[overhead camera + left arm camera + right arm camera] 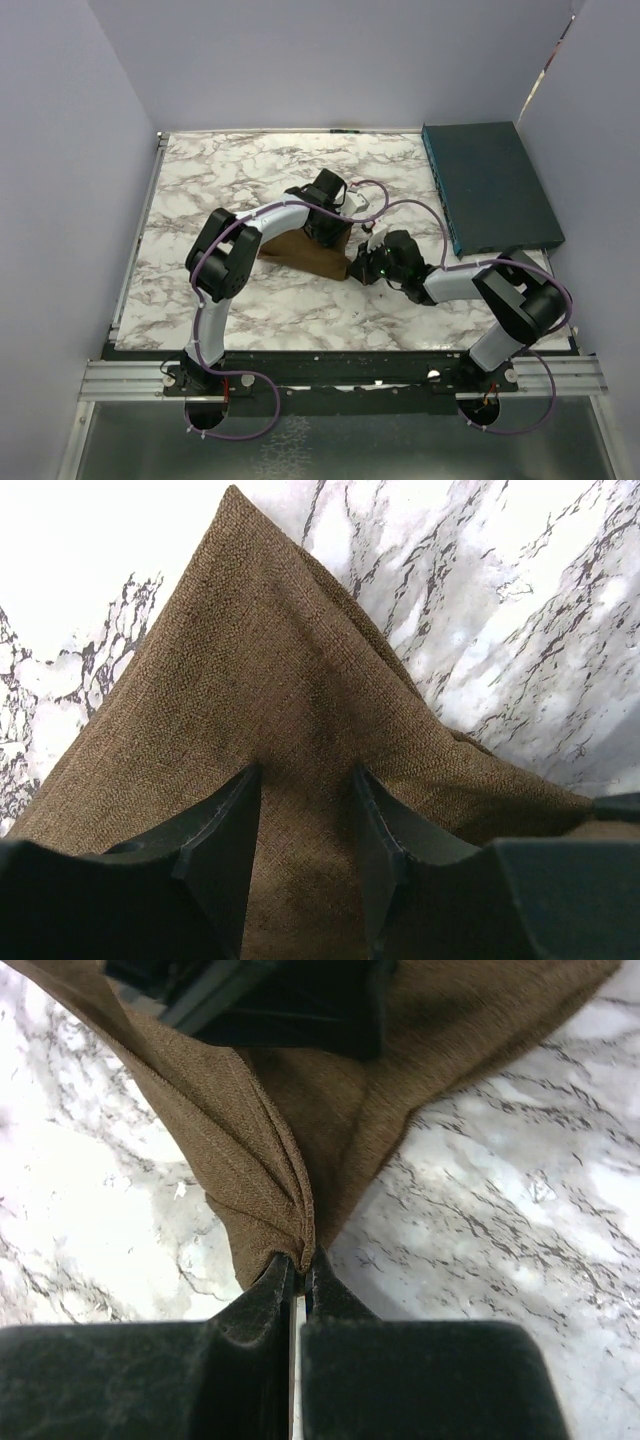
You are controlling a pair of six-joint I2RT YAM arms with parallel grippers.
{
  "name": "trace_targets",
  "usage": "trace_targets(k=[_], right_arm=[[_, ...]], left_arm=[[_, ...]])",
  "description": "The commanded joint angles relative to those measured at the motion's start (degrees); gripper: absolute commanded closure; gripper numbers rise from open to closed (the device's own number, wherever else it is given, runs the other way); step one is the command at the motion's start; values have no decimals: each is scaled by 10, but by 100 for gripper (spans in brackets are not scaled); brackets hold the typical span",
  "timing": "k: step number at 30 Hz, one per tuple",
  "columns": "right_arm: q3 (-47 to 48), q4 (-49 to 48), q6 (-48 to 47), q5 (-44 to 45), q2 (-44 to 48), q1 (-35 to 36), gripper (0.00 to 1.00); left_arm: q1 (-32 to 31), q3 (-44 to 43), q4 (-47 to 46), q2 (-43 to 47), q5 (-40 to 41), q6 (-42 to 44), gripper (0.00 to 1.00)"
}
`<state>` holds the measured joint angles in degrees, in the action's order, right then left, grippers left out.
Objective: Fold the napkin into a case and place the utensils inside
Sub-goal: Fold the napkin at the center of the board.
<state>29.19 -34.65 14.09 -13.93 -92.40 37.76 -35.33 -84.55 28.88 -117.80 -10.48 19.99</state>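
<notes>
Right pincer [303,1260] clamps a napkin [250,1160] corner; left pincer [306,775], apart, presses it, mostly hidden from above.

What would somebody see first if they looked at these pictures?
The brown napkin lies in the middle of the marble table, with both robot arms bent over it. The right jaws are shut tight on a bunched-up bit of it, while the left jaws stand apart right over the cloth. A dark teal box lies flat at the table's far right.
</notes>
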Motion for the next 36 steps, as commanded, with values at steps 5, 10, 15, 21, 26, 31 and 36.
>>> trace_targets(k=[5, 10, 15, 21, 26, 31, 36], right_arm=[[29, 35, 50, 11, -25, -17, 99], [39, 47, 40, -4, -35, -17, 99], [48, 62, 32, -18, -38, -17, 99], [69, 88, 23, -28, -36, -17, 96], [81, 107, 16, -33, -27, -17, 72], [99, 133, 10, -20, -20, -17, 73], [120, 157, 10, -15, -45, -17, 89]], left_arm=[[10, -4, 87, -55, 6, 9, 53], [27, -53, 108, -41, -5, -4, 35], [55, -121, 144, -22, -33, -8, 23], [94, -180, 216, 14, -55, 42, 11], [116, -122, 249, 74, -50, 113, 12], [147, -35, 288, 123, -56, 180, 14], [154, 52, 306, 191, -66, 250, 15]])
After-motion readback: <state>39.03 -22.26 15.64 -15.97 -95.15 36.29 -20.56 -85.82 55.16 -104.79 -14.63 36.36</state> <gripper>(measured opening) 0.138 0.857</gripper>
